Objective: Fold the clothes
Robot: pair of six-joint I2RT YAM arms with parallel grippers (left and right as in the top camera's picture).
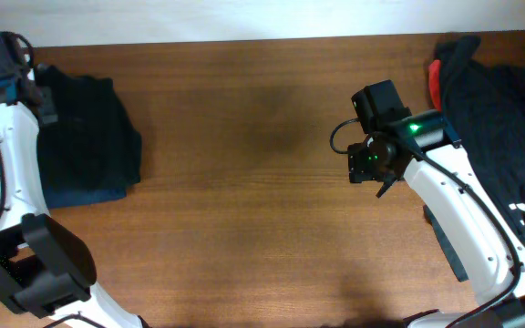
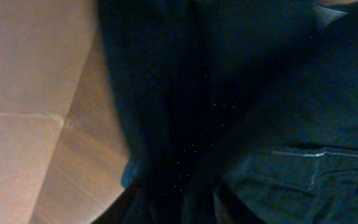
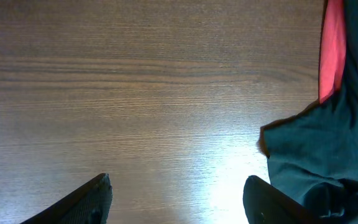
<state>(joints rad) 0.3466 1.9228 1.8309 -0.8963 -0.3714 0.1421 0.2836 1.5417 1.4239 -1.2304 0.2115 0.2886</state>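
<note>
A folded dark garment [image 1: 89, 137] lies at the table's left. My left gripper [image 1: 44, 96] is at its far left corner, high over the cloth. In the left wrist view the dark cloth [image 2: 260, 93] fills most of the frame and the fingers are lost in the dark. A pile of black clothes [image 1: 499, 118] with a red piece [image 1: 436, 77] and white trim [image 1: 522, 214] lies at the right. My right gripper [image 1: 372, 169] hangs open and empty over bare wood, left of the pile. The right wrist view shows its fingers [image 3: 179, 196] apart, the black cloth [image 3: 316, 149] and the red cloth [image 3: 332, 50].
The brown wooden table [image 1: 262, 210] runs between the folded garment and the pile. A pale wall edge [image 1: 244, 18] runs along the table's far side. A light surface [image 2: 23, 93] shows beyond the table edge in the left wrist view.
</note>
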